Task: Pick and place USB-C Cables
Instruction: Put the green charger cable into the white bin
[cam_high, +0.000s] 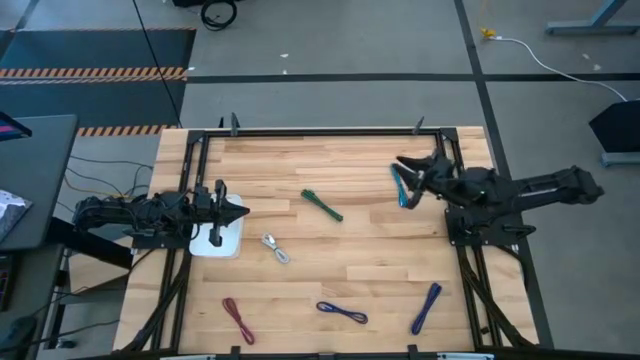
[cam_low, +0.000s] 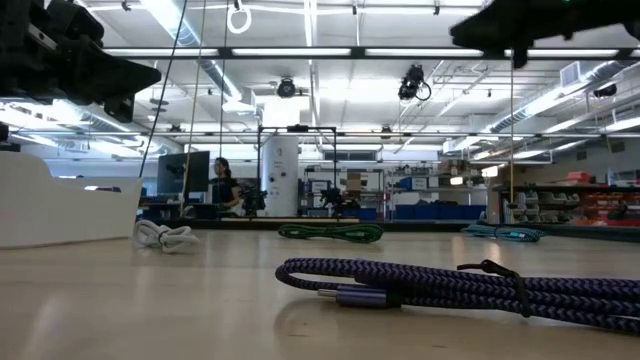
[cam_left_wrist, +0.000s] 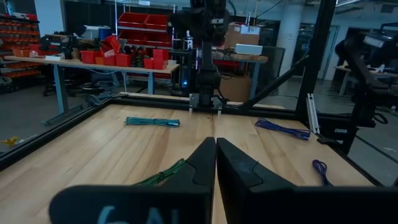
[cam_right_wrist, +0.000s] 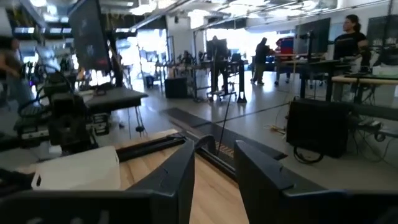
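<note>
Six small cable bundles lie flat on the wooden table: green (cam_high: 322, 204), silver-white (cam_high: 276, 248), dark red (cam_high: 238, 320), purple (cam_high: 342, 312), blue (cam_high: 426, 307) and teal (cam_high: 403, 186). In the low view the purple cable (cam_low: 460, 290) is nearest, with silver-white (cam_low: 165, 237), green (cam_low: 330, 232) and teal (cam_low: 505, 234) behind it. My left gripper (cam_high: 240, 212) is shut (cam_left_wrist: 216, 152) and hovers over the white tray (cam_high: 217, 240), pointing toward the table's right. My right gripper (cam_high: 405, 168) is open (cam_right_wrist: 214, 171), raised above the table right by the teal cable, which its wrist view does not show.
A black frame (cam_high: 330, 131) runs along the table's far edge and down both sides. The white tray (cam_low: 60, 205) sits at the left, beneath the left gripper. Bare wood lies between the cables at mid-table. People stand in the room beyond.
</note>
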